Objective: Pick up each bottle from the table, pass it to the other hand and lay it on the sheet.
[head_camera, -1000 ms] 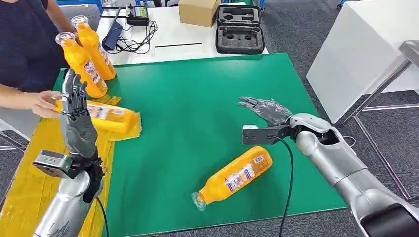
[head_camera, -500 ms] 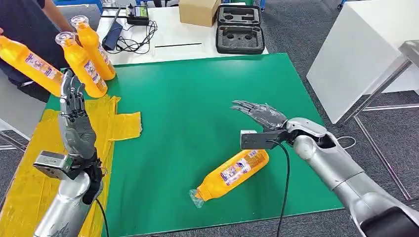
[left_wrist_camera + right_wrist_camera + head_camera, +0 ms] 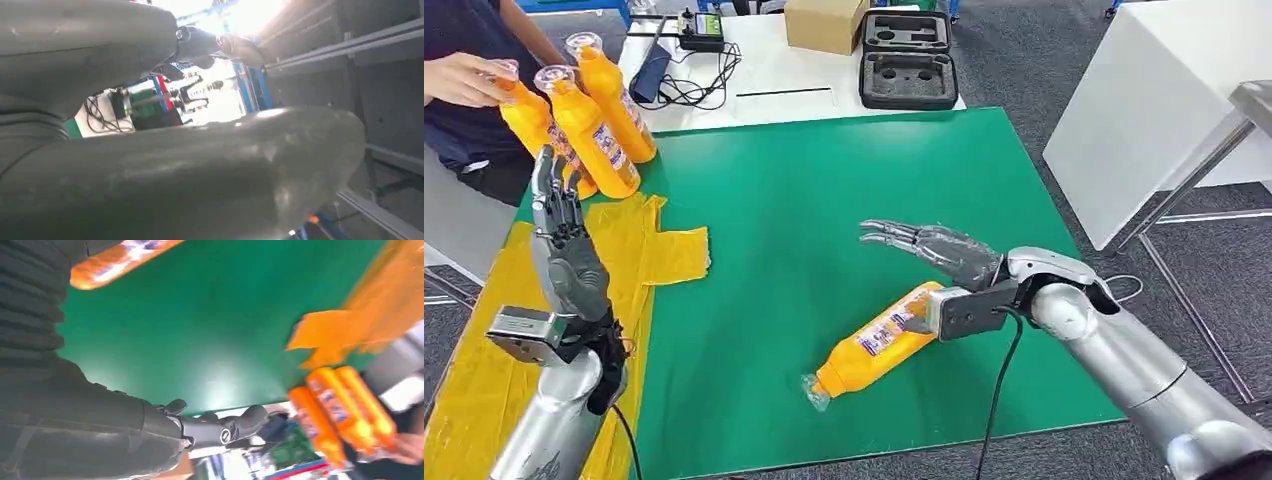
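An orange bottle (image 3: 879, 340) lies on its side on the green mat (image 3: 824, 170), cap toward the front edge; it also shows as a blurred orange bottle (image 3: 120, 260). My right hand (image 3: 924, 245) hovers just beyond it, fingers stretched out and holding nothing. Over the yellow sheet (image 3: 659, 250) my left hand (image 3: 564, 250) stands upright, fingers straight and empty. Three more orange bottles (image 3: 589, 130) stand at the mat's back left corner, seen as bottles (image 3: 340, 410) too. A person's hand (image 3: 464, 80) rests on the leftmost one (image 3: 524, 115).
Behind the mat, a white table carries a black foam case (image 3: 909, 65), a cardboard box (image 3: 824, 20) and cables (image 3: 684, 75). A white cabinet (image 3: 1144, 100) stands to the right. The person stands at the far left.
The person lifted the bottle off the yellow sheet and stood it beside the two at the back left. My right hand swung left and higher, over the lying bottle.
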Available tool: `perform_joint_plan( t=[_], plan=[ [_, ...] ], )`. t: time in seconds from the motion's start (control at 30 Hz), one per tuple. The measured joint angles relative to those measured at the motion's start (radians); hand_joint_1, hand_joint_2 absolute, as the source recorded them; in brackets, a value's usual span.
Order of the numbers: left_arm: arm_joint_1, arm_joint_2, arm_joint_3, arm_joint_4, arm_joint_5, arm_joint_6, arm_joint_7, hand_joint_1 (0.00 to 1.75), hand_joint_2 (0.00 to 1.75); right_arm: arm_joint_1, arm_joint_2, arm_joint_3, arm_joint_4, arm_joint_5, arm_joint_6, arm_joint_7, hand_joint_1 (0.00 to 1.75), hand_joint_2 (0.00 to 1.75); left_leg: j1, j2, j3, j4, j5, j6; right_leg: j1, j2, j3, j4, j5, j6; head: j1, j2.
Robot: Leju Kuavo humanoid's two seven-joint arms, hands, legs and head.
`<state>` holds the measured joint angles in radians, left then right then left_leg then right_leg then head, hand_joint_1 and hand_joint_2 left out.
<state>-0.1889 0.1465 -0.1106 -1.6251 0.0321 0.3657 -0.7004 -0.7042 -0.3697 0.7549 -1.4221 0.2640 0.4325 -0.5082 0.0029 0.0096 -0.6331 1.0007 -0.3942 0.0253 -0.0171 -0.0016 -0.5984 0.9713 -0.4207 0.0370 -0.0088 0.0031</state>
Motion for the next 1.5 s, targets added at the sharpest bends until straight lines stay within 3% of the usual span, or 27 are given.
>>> perform_joint_plan(
  t=[0.23, 0.57, 1.5],
  plan=[
    [0.054, 0.0, 0.026, -0.026, -0.032, 0.042, 0.0, 0.0, 0.0, 0.02, 0.055, 0.044, -0.01, 0.128, 0.037, 0.013, 0.0, 1.75, 0.001, 0.001, 0.0, 0.0, 0.0, 0.0, 0.0, 0.0, 0.0, 0.0, 0.0, 0.0, 0.0, 0.0],
    [0.069, -0.019, 0.028, -0.037, -0.067, 0.057, 0.0, 0.0, 0.0, -0.007, 0.136, 0.134, 0.195, 0.33, -0.023, 0.037, 0.0, 1.75, 0.001, -0.001, 0.0, 0.0, 0.0, 0.0, 0.0, -0.002, 0.0, 0.0, 0.0, 0.0, 0.0, 0.0],
    [0.025, -0.035, 0.027, -0.006, -0.041, 0.067, 0.0, 0.0, 0.0, -0.043, 0.18, 0.198, 0.413, 0.377, 0.005, 0.054, 0.0, 1.75, 0.001, 0.0, 0.0, 0.0, 0.0, 0.0, 0.0, -0.001, 0.0, 0.0, 0.0, 0.0, 0.0, 0.0]
  ],
)
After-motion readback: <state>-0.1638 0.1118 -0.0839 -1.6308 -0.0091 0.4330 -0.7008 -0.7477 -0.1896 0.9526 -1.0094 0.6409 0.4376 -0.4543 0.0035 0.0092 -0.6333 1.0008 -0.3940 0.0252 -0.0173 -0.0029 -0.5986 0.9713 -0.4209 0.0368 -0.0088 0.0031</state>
